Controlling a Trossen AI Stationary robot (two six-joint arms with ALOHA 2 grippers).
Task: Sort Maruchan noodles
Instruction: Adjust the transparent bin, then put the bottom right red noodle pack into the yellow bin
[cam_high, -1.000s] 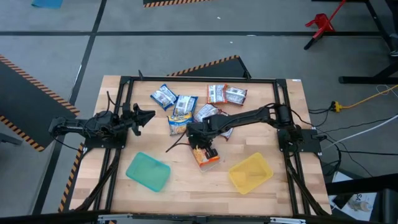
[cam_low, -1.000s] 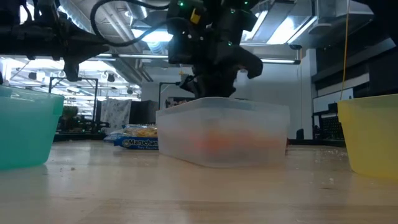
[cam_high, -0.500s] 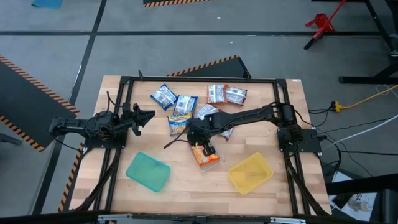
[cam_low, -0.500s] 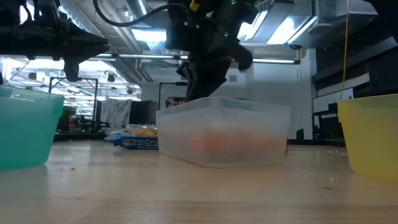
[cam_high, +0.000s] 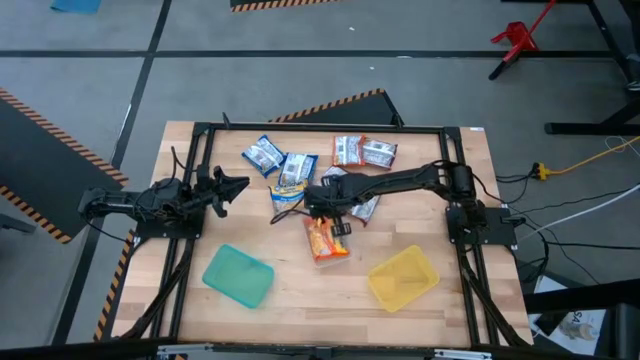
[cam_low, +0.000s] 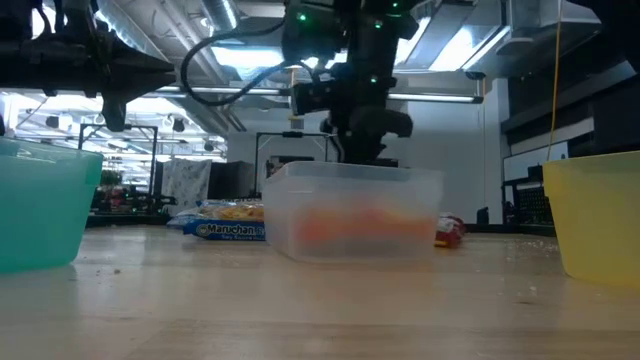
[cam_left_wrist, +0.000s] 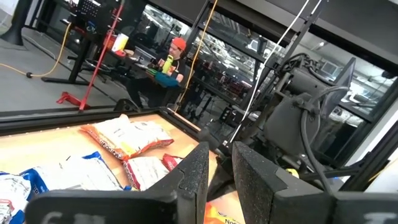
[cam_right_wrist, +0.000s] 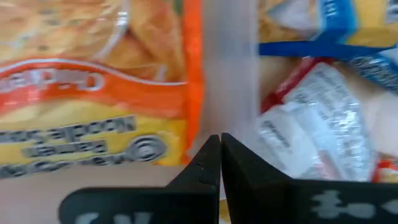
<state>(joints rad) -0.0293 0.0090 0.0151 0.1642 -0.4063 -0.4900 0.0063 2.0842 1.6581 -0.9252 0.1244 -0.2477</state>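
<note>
Maruchan noodles lie in a loose heap at the table's far middle: blue-white packets, a blue-yellow one and red-silver ones. An orange packet lies flat in a clear tray. My right gripper is shut and points steeply down at that tray's far wall, between the orange packet and a red-silver packet. My left gripper rests level at the table's left, its fingers a narrow gap apart and holding nothing. My right gripper comes from above with its shut fingertips at the clear tray's far rim. The tray stands flat on the table with the orange packet inside. Whether the fingertips touch the rim at this moment I cannot tell.
A teal tray stands near the front left and a yellow tray near the front right. A dark frame runs round the work area. Bare wood lies between the two trays along the near edge.
My right gripper has moved toward the table's far edge, a little up, and has rolled about its wrist while staying shut. The clear tray with the orange packet has slid slightly toward the far edge and turned about on the table.
</note>
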